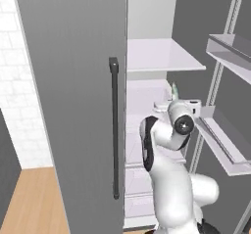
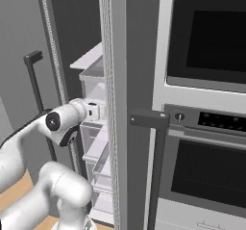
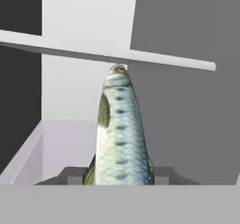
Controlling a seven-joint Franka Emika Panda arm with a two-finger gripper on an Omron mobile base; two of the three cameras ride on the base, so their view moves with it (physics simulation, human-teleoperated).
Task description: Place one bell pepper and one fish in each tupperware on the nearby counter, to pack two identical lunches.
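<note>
Between the fingers point(image 3: 119, 178), closest to the hand camera, sits the fish point(image 3: 119, 134); the fingers are closed on its tail end, one on each side. Its long body runs straight away from the hand, with the head pointing forward toward the back of the fridge, just under a white shelf point(image 3: 108, 52). The grip holds only the narrow end, so I think the fish could swing or slip out when the arm point(image 1: 166, 145) pulls back. Farther out, the fridge door point(image 1: 73, 105) stands near the arm, and the fish could knock on it or on the shelf.
</note>
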